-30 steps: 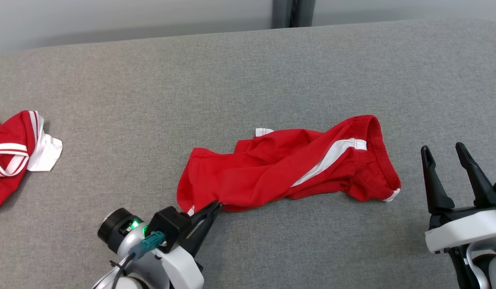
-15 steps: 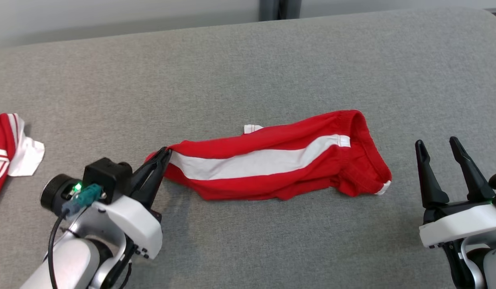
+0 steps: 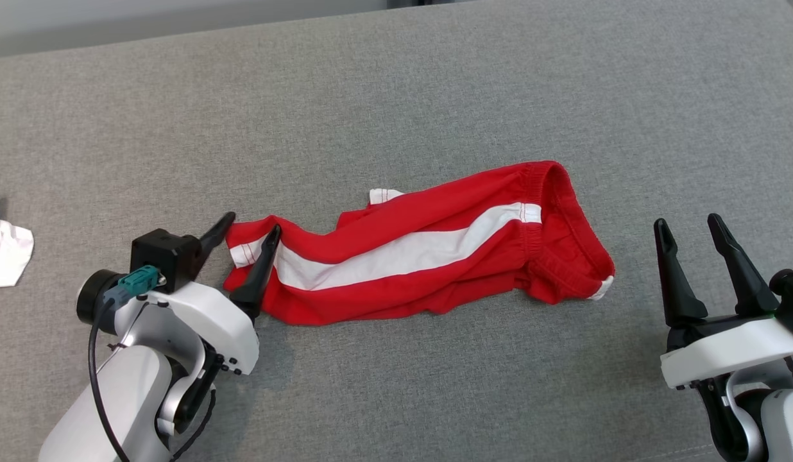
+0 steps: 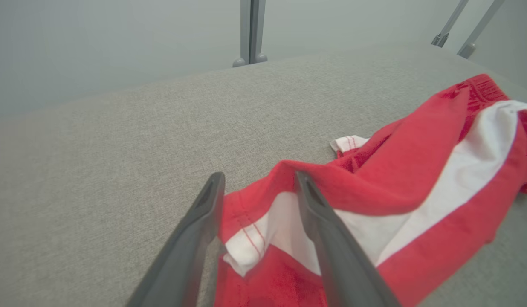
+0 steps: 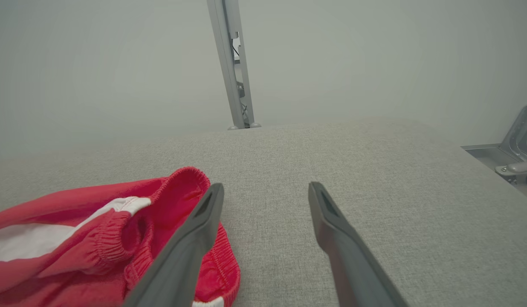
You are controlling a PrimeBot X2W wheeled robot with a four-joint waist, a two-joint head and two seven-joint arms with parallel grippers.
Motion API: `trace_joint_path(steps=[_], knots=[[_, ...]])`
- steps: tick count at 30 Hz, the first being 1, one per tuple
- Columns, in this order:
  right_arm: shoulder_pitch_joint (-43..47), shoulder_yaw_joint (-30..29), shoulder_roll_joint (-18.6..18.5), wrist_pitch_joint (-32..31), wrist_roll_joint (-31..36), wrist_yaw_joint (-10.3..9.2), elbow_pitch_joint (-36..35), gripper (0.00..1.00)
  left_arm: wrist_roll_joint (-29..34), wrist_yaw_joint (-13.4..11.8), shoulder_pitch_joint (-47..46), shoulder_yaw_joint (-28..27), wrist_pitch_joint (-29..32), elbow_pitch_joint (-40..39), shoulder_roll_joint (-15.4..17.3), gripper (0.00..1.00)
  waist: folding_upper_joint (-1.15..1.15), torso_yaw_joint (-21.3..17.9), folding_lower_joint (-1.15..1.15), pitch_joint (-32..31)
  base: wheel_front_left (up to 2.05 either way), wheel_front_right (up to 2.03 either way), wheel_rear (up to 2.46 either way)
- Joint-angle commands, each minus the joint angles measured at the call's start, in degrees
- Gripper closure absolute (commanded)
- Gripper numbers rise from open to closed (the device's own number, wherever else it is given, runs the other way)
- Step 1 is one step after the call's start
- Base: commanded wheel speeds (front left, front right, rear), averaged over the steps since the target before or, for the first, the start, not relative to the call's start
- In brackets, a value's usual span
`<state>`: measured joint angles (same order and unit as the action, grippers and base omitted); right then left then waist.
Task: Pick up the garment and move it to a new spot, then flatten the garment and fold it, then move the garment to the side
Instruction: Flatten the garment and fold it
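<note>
We see the red shorts (image 3: pixel 428 253) lying on the grey bench (image 3: pixel 396 96), well short of its far edge and stretched out lengthwise from left to right. A broad white stripe (image 3: pixel 396 253) runs along them. The gathered waistband (image 3: pixel 563 212) is at the right end, standing open in a loop, and a leg hem (image 3: pixel 246 253) is at the left end. A small white tab (image 3: pixel 385 195) pokes out from the far side of the cloth. The fabric is creased and partly bunched near the waistband, not flat.

Our left gripper (image 3: pixel 253 224) is at the left end of the shorts with its jaws apart. One finger lies over the white stripe just inside the hem and the other sits just outside the hem's edge, so the hem lies loose between them. The left wrist view (image 4: pixel 259 175) shows the hem slack, not pinched.

Our right gripper (image 3: pixel 686 222) is just off the right end of the shorts, near the waistband but apart from it. Its jaws are wide apart over bare bench, with nothing between them (image 5: pixel 265 186).

A piece of white cloth (image 3: pixel 5 256) lies near the bench's left edge, well apart from the shorts. A grey metal post (image 5: pixel 231 64) rises behind the far edge.
</note>
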<state>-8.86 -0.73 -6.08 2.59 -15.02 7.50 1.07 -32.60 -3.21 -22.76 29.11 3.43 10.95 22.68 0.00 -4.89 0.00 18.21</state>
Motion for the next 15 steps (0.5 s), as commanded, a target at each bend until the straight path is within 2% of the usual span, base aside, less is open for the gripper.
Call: trace_joint_path(steps=[1, 7, 15], knots=[[-0.55, -0.02, -0.18, 0.51, -0.22, -0.02, 0.33, 0.00, 0.76, -0.96, -0.79, -0.50, -2.03, 0.82, -0.11, 0.00, 0.00, 0.30, 0.00, -0.37, 0.00, 0.00, 0.00], [-0.81, 0.06, -0.57, 0.90, 0.48, -0.02, 0.23, 0.00, 1.87, -4.52, 1.29, -2.73, -7.89, -0.15, -0.73, 0.00, 0.00, 1.41, 0.00, -1.94, 0.00, 0.00, 0.00], [-0.69, 0.32, -0.83, 0.75, 1.62, -0.02, 0.09, 0.00, 1.65, -10.75, 5.76, -8.28, -15.90, -5.43, -1.95, 0.00, 0.00, 3.23, 0.00, -4.49, 0.00, 0.00, 0.00]])
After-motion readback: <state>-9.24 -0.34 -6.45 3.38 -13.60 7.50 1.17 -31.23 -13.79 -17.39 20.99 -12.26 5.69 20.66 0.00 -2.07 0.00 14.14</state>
